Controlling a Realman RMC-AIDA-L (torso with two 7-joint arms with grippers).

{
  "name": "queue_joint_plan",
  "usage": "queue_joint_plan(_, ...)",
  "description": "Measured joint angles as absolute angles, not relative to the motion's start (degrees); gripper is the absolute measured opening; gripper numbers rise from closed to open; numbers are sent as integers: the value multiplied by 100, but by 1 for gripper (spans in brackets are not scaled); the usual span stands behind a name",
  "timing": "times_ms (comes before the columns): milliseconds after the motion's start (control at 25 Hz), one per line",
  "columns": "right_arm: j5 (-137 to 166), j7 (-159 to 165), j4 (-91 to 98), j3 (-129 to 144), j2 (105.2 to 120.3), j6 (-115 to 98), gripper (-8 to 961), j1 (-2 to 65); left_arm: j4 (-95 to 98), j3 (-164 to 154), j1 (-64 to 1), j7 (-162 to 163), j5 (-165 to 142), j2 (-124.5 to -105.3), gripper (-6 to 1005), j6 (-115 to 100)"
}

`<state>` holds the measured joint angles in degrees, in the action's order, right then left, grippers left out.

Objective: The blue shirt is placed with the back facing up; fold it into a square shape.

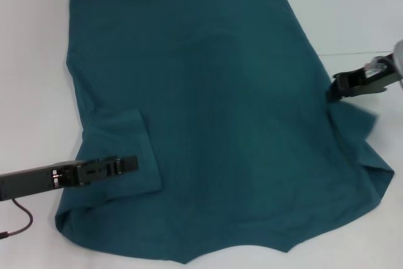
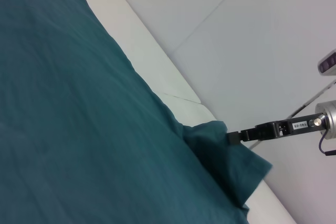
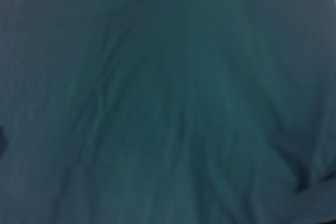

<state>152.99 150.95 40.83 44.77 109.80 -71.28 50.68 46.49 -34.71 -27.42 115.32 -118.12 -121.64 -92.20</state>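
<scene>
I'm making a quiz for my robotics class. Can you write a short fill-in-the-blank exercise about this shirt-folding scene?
1. The blue shirt lies spread on a ____ table.
2. The sleeve under the left hand is folded ____ the shirt's body.
3. The right hand is at the shirt's ____ sleeve.

Missing words: white; onto; right

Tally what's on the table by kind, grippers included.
Dark teal-blue short-sleeved fabric T-shirt: 1, spread on the white table, left sleeve folded inward
Black robot grippers: 2, left gripper over the folded sleeve, right gripper at the shirt's right edge
Total: 3
</scene>
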Motion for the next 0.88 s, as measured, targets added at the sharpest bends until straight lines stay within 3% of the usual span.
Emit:
queue_joint_plan(280, 15295, 15056, 4091, 4792, 11191, -7073, 69, 5237, 4643, -3390, -2746, 11532, -11812, -12164, 828, -9178)
queue_joint_plan(880, 15224, 15038, 3944, 4891, 11329, -7141, 92, 5437, 4586, -3322, -2742, 11532, -11812, -12164, 829, -9113)
